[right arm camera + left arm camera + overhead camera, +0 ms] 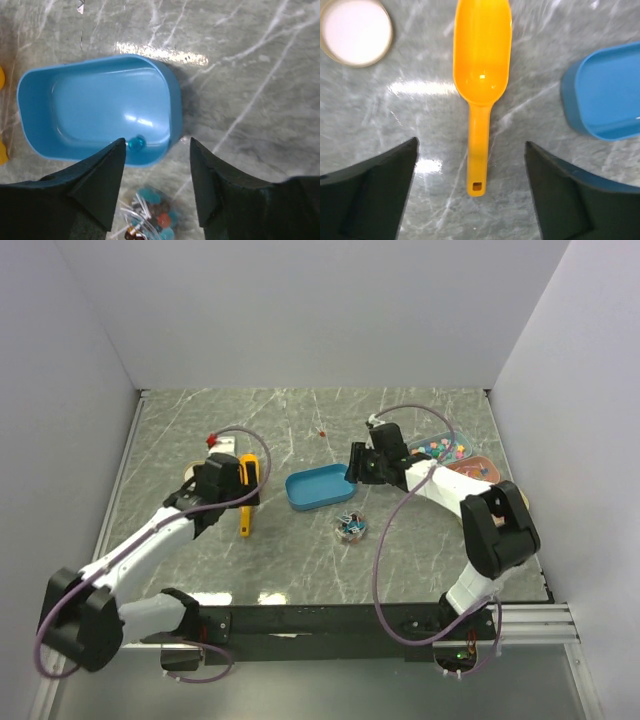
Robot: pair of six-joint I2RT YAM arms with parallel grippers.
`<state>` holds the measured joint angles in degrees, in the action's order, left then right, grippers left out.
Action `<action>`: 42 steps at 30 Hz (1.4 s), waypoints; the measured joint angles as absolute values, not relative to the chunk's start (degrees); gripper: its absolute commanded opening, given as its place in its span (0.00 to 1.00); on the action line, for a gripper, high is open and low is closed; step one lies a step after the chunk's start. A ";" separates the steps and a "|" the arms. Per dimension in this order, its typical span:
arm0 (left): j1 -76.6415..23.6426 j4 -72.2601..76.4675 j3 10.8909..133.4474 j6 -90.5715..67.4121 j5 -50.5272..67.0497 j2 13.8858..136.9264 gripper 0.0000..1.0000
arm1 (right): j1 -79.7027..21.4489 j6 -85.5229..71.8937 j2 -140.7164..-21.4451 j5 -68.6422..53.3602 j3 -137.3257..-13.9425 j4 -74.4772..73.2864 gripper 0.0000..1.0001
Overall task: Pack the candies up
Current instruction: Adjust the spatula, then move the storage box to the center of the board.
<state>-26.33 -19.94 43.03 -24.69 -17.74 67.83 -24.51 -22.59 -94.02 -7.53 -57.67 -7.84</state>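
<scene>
The candies [349, 527] are a small heap of blue, dark and red sweets in clear wrapping, lying on the table just in front of a blue tray [320, 487]. In the right wrist view the candies [152, 220] show below the tray [95, 107], and one blue sweet [136, 143] lies inside it by the near wall. My right gripper [156, 142] is open, its jaws straddling the tray's right end without touching it. A yellow scoop [481, 65] lies flat on the table. My left gripper [471, 143] stands open around its handle end, apart from it.
A clear box of pastel sweets [440, 448] and a dish of orange-red sweets [475, 470] stand at the right. A white round lid [356, 31] lies left of the scoop. Small red bits [211, 438] lie farther back.
</scene>
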 measured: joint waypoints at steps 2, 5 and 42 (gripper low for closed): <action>-26.30 -20.16 43.03 -24.21 -18.31 64.42 0.99 | -25.04 -22.39 -96.07 -6.90 -59.72 -8.71 0.53; -26.26 -20.47 43.03 -22.92 -19.40 58.72 0.99 | -25.54 -21.67 -98.85 -5.67 -62.04 -10.07 0.45; -25.56 -8.80 30.44 -10.17 -25.34 38.15 1.00 | -30.37 -16.43 -120.95 -0.25 -99.44 -23.46 0.57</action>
<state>-25.56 -8.80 30.44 -10.17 -25.34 38.15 -30.37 -16.43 -120.95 -0.25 -99.44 -23.46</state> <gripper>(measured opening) 0.995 0.579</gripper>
